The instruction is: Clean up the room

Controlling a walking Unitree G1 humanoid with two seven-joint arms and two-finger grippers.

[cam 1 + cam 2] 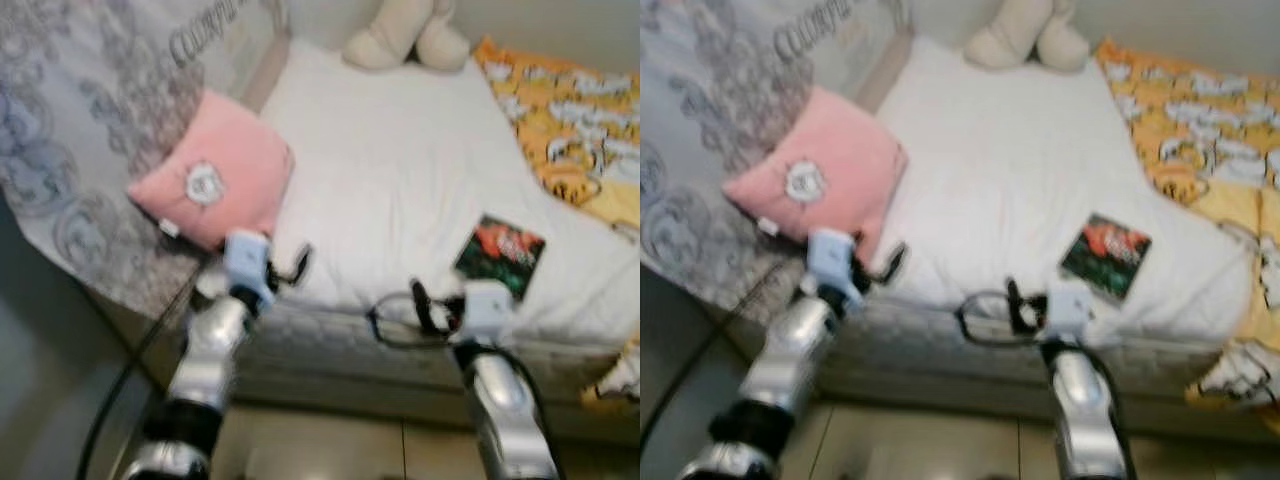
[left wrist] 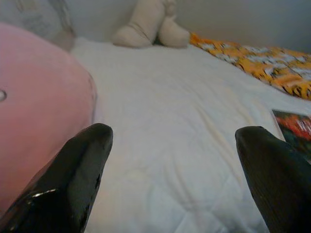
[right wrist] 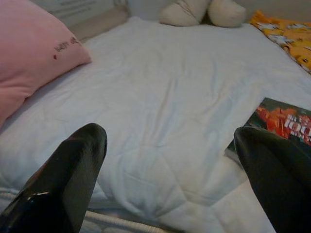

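You are looking down at the bed, its white quilt bare through the middle. The book is lying flat near the bed's foot edge, toward the orange blanket. The pink pillow is leaning at the bed's left side against the grey patterned cover. A cream plush toy is sitting at the bed's head. Left gripper is hovering over the foot edge beside the pillow, fingers spread wide, holding nothing. Right gripper is hanging at the foot edge just beside the book, also wide apart and empty.
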